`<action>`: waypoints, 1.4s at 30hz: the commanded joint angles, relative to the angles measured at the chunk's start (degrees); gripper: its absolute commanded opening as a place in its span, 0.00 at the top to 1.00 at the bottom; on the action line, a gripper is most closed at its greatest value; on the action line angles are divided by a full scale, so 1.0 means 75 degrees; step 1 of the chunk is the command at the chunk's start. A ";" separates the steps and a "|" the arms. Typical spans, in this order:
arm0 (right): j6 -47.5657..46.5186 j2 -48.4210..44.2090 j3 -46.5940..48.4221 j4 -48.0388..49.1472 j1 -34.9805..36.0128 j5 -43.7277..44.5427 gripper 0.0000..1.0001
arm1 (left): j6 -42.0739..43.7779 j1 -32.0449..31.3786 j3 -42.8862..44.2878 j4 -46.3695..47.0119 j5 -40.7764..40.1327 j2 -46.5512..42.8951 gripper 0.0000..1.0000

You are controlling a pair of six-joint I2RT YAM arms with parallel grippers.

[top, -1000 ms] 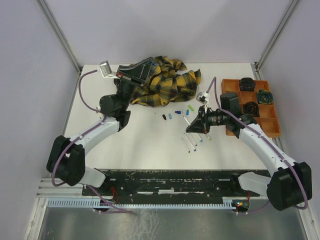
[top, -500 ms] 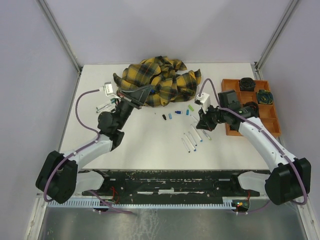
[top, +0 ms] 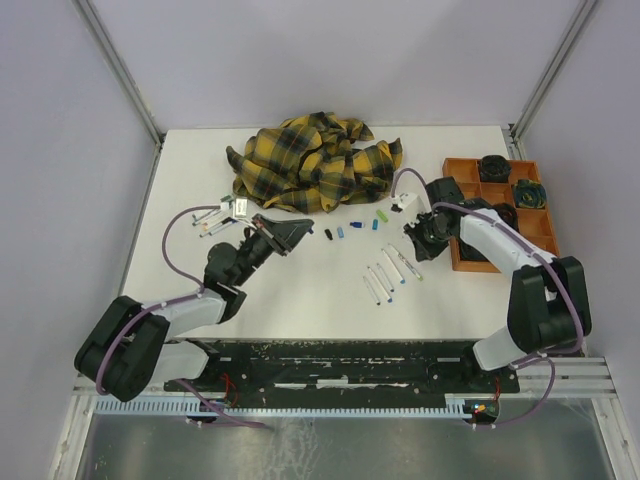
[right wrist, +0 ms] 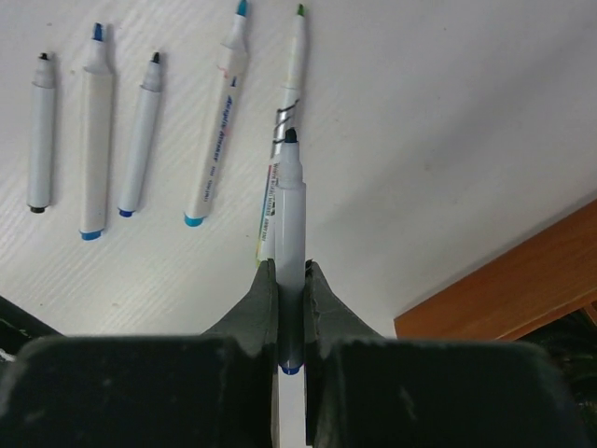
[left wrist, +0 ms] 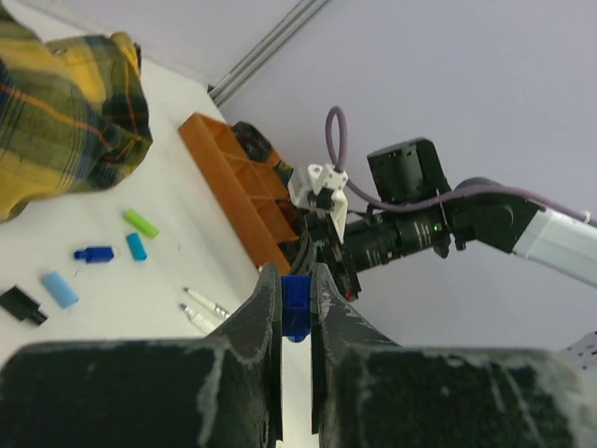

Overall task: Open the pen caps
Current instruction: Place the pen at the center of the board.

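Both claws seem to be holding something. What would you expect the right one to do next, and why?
Probably lower and release its pen beside the uncapped pens on the table. The right gripper grips a bare-tipped pen, while the left gripper holds the blue cap, so that pen looks done.

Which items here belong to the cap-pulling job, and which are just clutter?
Job:
- blue cap, held in the left tool
- uncapped pen, held in the right tool
- row of uncapped pens
- loose caps
- a few more pens at far left

Clutter:
- plaid cloth
- orange tray
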 commanded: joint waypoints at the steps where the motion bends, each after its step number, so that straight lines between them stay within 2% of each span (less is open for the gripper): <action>1: 0.0211 0.0397 0.0441 0.0109 -0.0352 0.0368 0.92 | -0.0278 -0.0035 -0.0368 0.0418 0.0285 0.0051 0.97; 6: 0.0349 0.0889 0.0471 0.0280 -0.0845 0.0119 0.91 | -0.0412 -0.0075 -0.0896 0.0673 0.0240 0.0136 0.97; 18: 0.1151 0.1876 0.0645 0.0624 -0.0890 -0.0115 0.90 | -0.0430 -0.0339 -0.1230 0.0834 0.0372 0.0287 0.97; 33: 0.1038 0.2396 0.0958 0.0079 -0.0890 -0.0466 0.73 | -0.0499 -0.0711 -0.1099 0.1045 0.0251 0.0676 0.97; 37: 0.1045 0.2393 0.1011 -0.0005 -0.0890 -0.0477 0.70 | -0.0258 -0.1097 -0.0715 0.0583 0.0070 0.0708 0.97; 42: 0.1060 0.2230 0.1029 -0.0056 -0.0892 -0.0606 0.68 | 0.0199 -0.1659 -0.0104 -0.0411 -0.0781 0.0757 0.97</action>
